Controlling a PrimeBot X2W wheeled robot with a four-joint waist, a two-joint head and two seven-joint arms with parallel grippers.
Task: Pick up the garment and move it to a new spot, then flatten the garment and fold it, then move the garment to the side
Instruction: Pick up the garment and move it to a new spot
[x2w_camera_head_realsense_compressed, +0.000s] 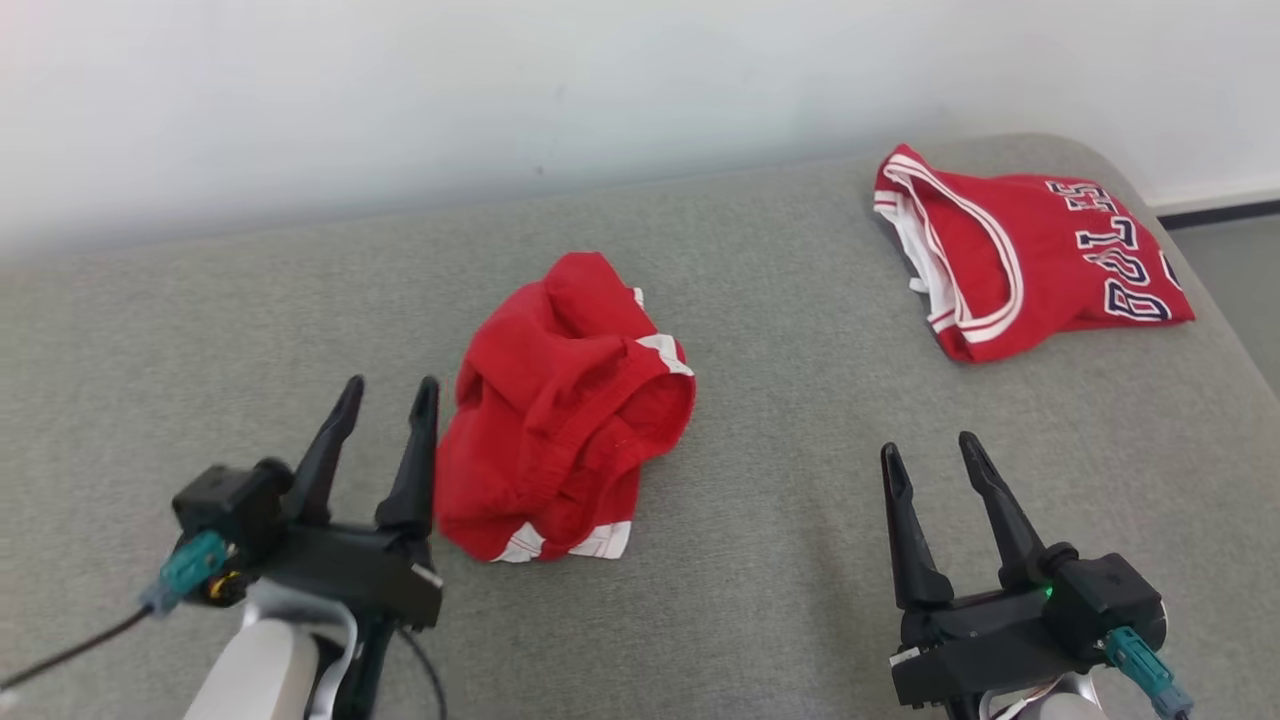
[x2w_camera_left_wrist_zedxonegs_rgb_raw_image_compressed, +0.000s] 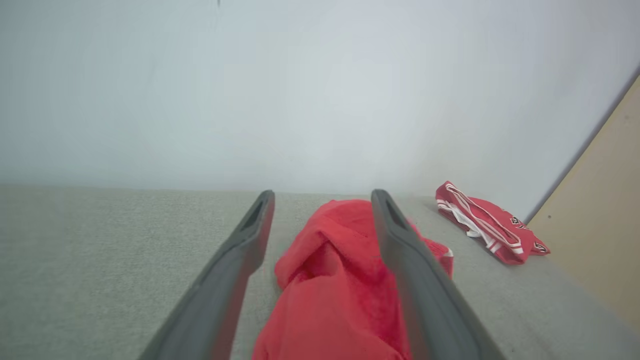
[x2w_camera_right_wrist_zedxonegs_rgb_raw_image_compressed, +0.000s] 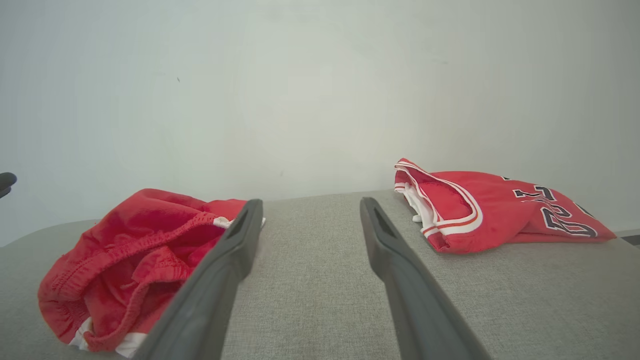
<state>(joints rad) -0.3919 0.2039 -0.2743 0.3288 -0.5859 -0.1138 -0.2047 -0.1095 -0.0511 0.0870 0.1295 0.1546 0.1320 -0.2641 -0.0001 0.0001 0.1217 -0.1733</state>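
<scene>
The garment (x2w_camera_head_realsense_compressed: 1040, 250), a red jersey with striped trim and dark white-outlined lettering, lies folded at the far right of the grey surface; it also shows as the garment (x2w_camera_right_wrist_zedxonegs_rgb_raw_image_compressed: 495, 215) and the garment (x2w_camera_left_wrist_zedxonegs_rgb_raw_image_compressed: 487, 225). A second red piece (x2w_camera_head_realsense_compressed: 560, 410) with white trim lies crumpled in the middle. My left gripper (x2w_camera_head_realsense_compressed: 390, 390) stands open just left of that crumpled piece (x2w_camera_left_wrist_zedxonegs_rgb_raw_image_compressed: 340, 280), which lies on the surface without being gripped. My right gripper (x2w_camera_head_realsense_compressed: 928, 450) stands open with nothing in it, near the front right, the crumpled piece (x2w_camera_right_wrist_zedxonegs_rgb_raw_image_compressed: 135, 260) to its left.
The grey padded surface (x2w_camera_head_realsense_compressed: 780, 330) runs back to a pale wall (x2w_camera_head_realsense_compressed: 500, 90). Its rounded right edge (x2w_camera_head_realsense_compressed: 1225, 330) drops to floor just past the jersey. Bare surface lies between the two red pieces and left of my left gripper.
</scene>
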